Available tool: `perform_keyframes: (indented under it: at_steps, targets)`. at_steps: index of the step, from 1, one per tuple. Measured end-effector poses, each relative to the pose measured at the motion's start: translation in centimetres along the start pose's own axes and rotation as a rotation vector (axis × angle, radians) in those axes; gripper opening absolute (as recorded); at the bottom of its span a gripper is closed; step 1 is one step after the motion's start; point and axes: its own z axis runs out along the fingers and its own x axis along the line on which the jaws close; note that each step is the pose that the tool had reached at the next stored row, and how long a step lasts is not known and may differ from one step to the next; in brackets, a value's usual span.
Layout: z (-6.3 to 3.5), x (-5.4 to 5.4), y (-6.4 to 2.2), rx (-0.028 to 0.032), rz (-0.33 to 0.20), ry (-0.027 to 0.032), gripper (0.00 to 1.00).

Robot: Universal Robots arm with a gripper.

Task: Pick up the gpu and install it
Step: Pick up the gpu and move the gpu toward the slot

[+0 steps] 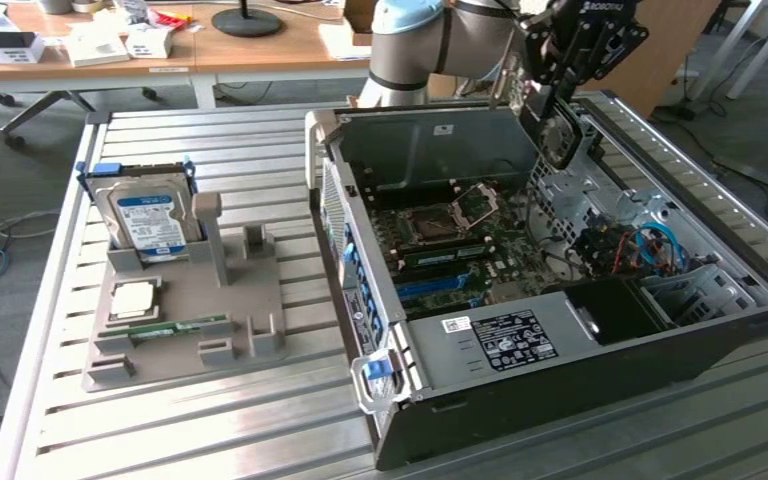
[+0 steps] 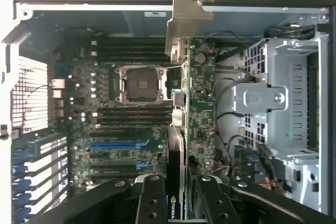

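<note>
Lying nearest in the exterior view, the open computer case (image 1: 558, 390) fills the four o'clock area, with its motherboard (image 1: 451, 240) bare near the centre. At about eight o'clock a grey holder (image 1: 224, 330) carries a memory stick (image 1: 171, 328) and a processor chip (image 1: 135, 298), with the hard drive (image 1: 144, 222) standing upright behind them. Farther back, at one o'clock, the gripper (image 1: 554, 100) hangs over the case's far end, clamped on the gpu (image 1: 563, 135), which hangs on edge at the case's rim and is not seated in a slot. In the wrist view the gripper (image 2: 178, 184) fingers (image 2: 152, 198) pinch the gpu (image 2: 175, 145) seen edge-on. Its metal bracket (image 2: 181, 19) is farthest from the fingers, beside the processor socket (image 2: 140, 82).
</note>
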Motion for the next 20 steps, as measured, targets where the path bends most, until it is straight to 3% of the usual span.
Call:
perform_keyframes:
  at_steps: [8, 14, 20]
  targets:
    - [0.07, -2.3, 0.07, -0.0005, 0.000, 0.0001, 0.26]
    - [0.07, -2.5, 0.08, -0.0004, 0.000, 0.0000, 0.26]
    - [0.12, -3.5, 0.10, -0.0003, 0.000, 0.0010, 0.26]
